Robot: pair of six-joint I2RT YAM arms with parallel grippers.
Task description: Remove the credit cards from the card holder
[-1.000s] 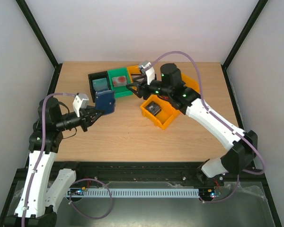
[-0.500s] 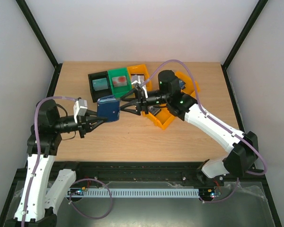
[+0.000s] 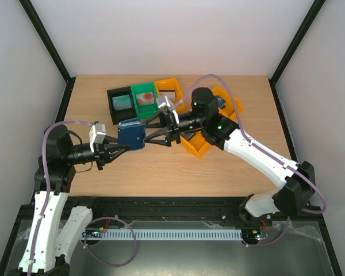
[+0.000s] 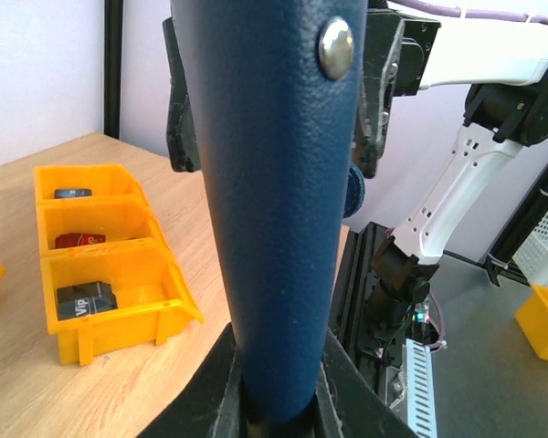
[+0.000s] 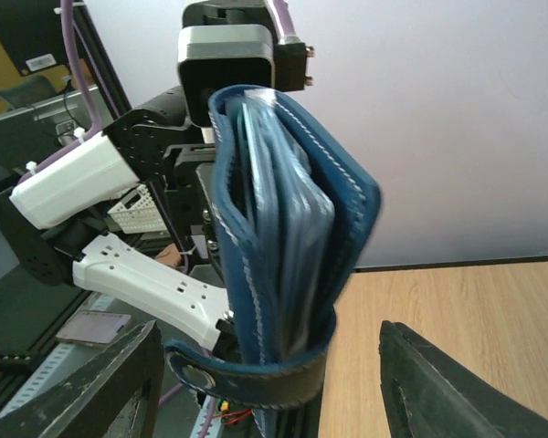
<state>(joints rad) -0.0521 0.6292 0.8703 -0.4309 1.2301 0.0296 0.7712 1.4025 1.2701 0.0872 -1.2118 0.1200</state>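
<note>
1. Two end effectors meet at one card holder. The left end effector [image 3: 122,148] is clamped almost closed on the lower edge of the card holder [image 3: 130,134] and holds it upright, off the counter [image 3: 161,172].
2. The right end effector [image 3: 146,133] is spread wide, with one finger on each side of the card holder. In the right wrist view there is a gap on both sides, and it grips nothing.
3. In the top view the card holder is at 9 o'clock from the right end effector and at 2 o'clock from the left one.
4. Its open edge faces the right wrist camera. The grey-blue layers inside are packed close, and cards cannot be told from slots. The closing tab [image 5: 256,383] hangs loose across the bottom.
5. The left wrist view shows the navy outside with a metal snap [image 4: 336,47].
6. At 12 o'clock from the card holder a black bin [image 3: 111,95] holds a teal card [image 3: 122,103]. The green bin [image 3: 141,87] touching it holds a red card [image 3: 144,99].
7. An orange bin [image 3: 196,150] lies at 3 o'clock, under the right arm.
</note>
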